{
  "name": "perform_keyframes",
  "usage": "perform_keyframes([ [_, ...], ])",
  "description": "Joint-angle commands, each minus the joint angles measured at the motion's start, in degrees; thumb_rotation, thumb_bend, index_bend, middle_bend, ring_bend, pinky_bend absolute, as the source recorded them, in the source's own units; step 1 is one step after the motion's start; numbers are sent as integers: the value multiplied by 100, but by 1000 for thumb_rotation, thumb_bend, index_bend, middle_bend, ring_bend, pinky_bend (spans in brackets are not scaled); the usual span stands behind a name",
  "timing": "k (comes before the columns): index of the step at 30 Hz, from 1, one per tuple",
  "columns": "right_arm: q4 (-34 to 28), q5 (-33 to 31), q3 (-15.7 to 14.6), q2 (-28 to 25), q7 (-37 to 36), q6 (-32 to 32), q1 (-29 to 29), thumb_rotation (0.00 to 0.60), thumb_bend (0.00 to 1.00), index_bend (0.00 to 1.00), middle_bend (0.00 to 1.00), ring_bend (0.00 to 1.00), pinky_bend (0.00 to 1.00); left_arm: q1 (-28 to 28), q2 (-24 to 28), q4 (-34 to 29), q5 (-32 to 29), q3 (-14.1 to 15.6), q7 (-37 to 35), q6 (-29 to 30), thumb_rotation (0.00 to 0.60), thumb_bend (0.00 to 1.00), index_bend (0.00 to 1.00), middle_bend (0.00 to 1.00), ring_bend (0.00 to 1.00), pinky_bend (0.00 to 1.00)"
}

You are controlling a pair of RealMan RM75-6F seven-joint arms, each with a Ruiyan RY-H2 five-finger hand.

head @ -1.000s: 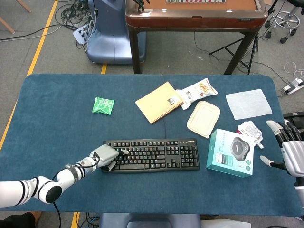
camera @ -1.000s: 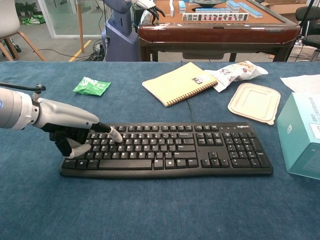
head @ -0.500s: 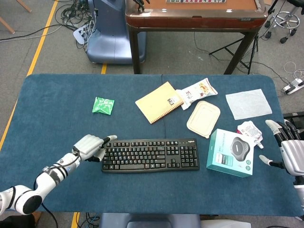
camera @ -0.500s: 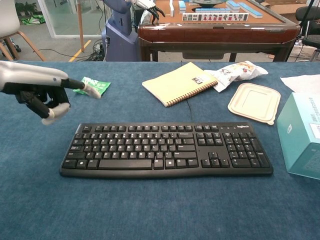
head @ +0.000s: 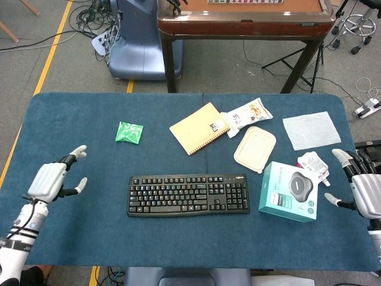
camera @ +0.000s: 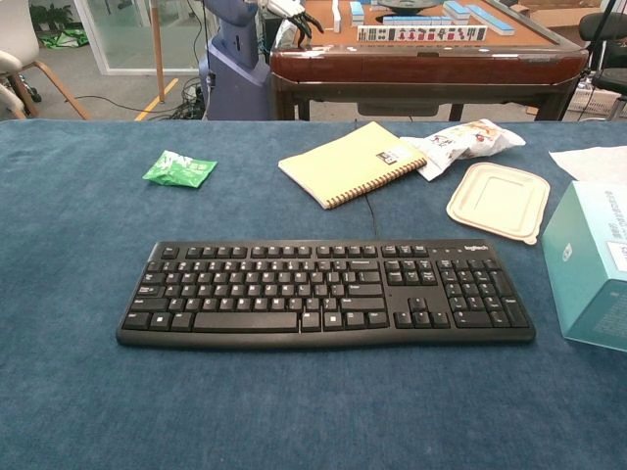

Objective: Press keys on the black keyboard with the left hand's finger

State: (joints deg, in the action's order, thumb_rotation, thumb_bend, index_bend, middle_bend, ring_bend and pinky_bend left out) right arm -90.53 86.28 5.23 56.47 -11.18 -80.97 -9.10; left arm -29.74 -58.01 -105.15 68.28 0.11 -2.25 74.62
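The black keyboard (head: 188, 194) lies flat near the table's front edge, and fills the middle of the chest view (camera: 325, 293). My left hand (head: 52, 179) hovers far to the left of it, well apart, fingers spread and holding nothing. My right hand (head: 359, 182) hangs at the table's right edge, fingers apart and empty. Neither hand shows in the chest view.
A teal box (head: 290, 191) stands right of the keyboard. Behind lie a yellow notebook (head: 199, 127), a snack bag (head: 246, 114), a lidded food container (head: 255, 148), a green packet (head: 129, 131), a white cloth (head: 311, 130) and a small pouch (head: 314, 164).
My left hand lifted off the keyboard's left keys, drew back to the left and spread its fingers. It has left the chest view. The right hand barely moved.
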Motion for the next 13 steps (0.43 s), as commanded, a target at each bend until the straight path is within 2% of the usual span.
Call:
perform_keyframes([
  [1, 10, -2, 3, 9, -4, 23, -17, 600, 106, 53, 129, 83, 68, 569, -79, 180, 369, 23, -176, 733, 470, 339, 61, 127, 160, 181],
  [5, 33, 8, 5, 35, -12, 58, -49, 600, 105, 53, 129, 83, 68, 1010, -176, 266, 569, 75, -144, 1223, 474, 338, 61, 124, 159, 149],
  [13, 66, -3, 12, 84, -23, 117, -98, 600, 105, 53, 130, 83, 68, 1528, -382, 364, 746, 56, 126, 1693, 498, 338, 61, 123, 159, 129],
])
